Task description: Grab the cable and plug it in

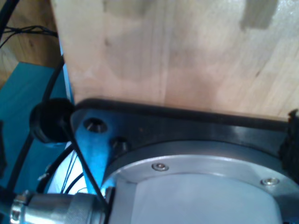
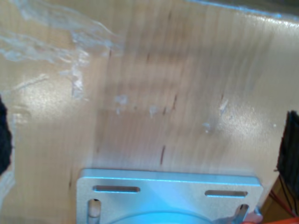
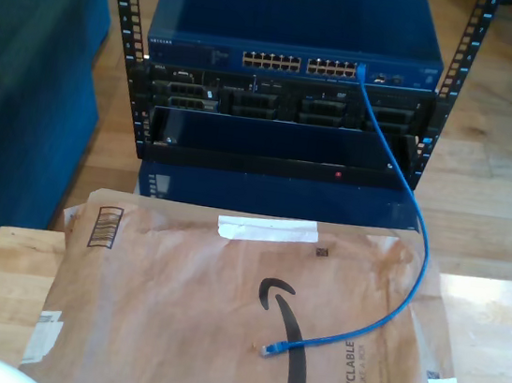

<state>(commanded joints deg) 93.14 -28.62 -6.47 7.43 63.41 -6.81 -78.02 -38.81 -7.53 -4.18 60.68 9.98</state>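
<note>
Blue cable [image 3: 408, 232] runs from switch [image 3: 295, 41] onto envelope [image 3: 218, 338]

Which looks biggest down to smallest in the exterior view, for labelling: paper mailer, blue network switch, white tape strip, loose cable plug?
1. Paper mailer, though nearest the camera.
2. Blue network switch.
3. White tape strip.
4. Loose cable plug.

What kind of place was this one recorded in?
Probably a lab or office network test setup: a rack holding a blue switch with a row of ports, a blue cable plugged into it, and a wooden table under a paper mailer.
</note>
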